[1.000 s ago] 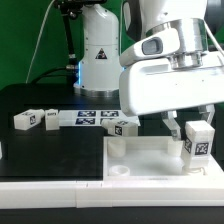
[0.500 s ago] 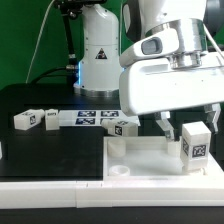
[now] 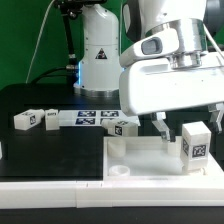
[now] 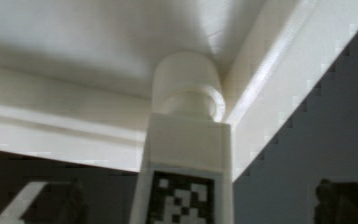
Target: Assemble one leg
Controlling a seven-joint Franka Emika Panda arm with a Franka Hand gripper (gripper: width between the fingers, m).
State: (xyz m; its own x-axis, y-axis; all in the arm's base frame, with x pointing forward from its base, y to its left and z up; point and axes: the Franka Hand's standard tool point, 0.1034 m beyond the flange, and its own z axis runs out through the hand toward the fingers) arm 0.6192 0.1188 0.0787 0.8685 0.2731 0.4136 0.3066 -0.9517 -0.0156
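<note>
On the black desk (image 3: 40,100), two spare legs (image 3: 27,120) lie at 9 o'clock, just beside the marker board (image 3: 88,118). At 4 o'clock the leg (image 3: 196,148) stands upright in a corner socket of the white tray (image 3: 140,158), between the parted fingers of the end effector (image 3: 188,124).

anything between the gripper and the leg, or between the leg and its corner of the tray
Nothing visible. The leg already stands upright at a corner of the tray, on the exterior view's right. It sits between the fingers of the open gripper, with nothing else in that gap.
</note>
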